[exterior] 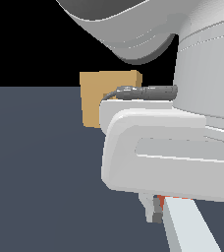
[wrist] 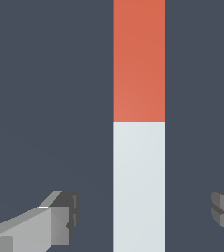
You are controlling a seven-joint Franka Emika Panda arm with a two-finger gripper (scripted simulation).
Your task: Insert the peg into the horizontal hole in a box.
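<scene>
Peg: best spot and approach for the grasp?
Take the peg on its white half, coming straight down from above with the end effector. The wrist view shows the bar lying flat on the floor, its long parallel sides running between the open fingers, a gap on each side. Gripping the white half probably leaves the red-orange half free to lead into the box.

The peg has a flat, matt finish, red-orange on one half and pale grey-white on the other, with no grain or sheen. The box is plain tan, smooth and equally dull. The gripper body looks like smooth white plastic (its fingertips are darker grey, faceted). The tabletop is uniform matt slate-blue.
</scene>
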